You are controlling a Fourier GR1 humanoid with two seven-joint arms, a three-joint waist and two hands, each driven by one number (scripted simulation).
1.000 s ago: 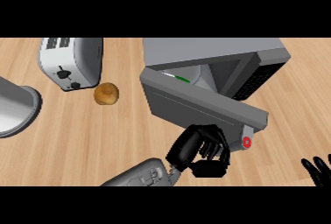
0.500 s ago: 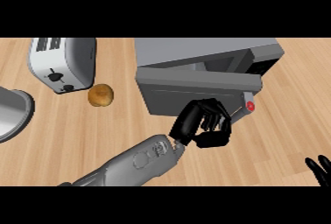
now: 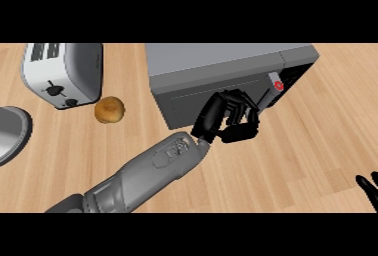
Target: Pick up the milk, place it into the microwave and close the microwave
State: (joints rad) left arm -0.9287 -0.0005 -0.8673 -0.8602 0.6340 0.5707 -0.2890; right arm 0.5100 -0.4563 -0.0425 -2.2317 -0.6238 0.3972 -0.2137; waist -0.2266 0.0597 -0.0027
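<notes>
The grey microwave (image 3: pixel 221 62) stands at the counter's back, and its door (image 3: pixel 181 102) is swung almost flush with the front. A red mark (image 3: pixel 278 85) shows on the handle at the door's right end. My left hand (image 3: pixel 235 122) rests against the door's outer face near that end, fingers relaxed and holding nothing. The milk is not visible anywhere; the door hides the inside of the microwave. Only the fingertips of my right hand (image 3: pixel 367 186) show, pointing up at the lower right edge.
A silver toaster (image 3: pixel 63 72) stands at the back left. A small brown roll (image 3: pixel 110 109) lies between it and the microwave. The rim of a grey round vessel (image 3: pixel 11 132) shows at the left edge.
The microwave door has swung from wide open to nearly shut, with my left hand moving up and right along with it. The right hand has stayed in place.
</notes>
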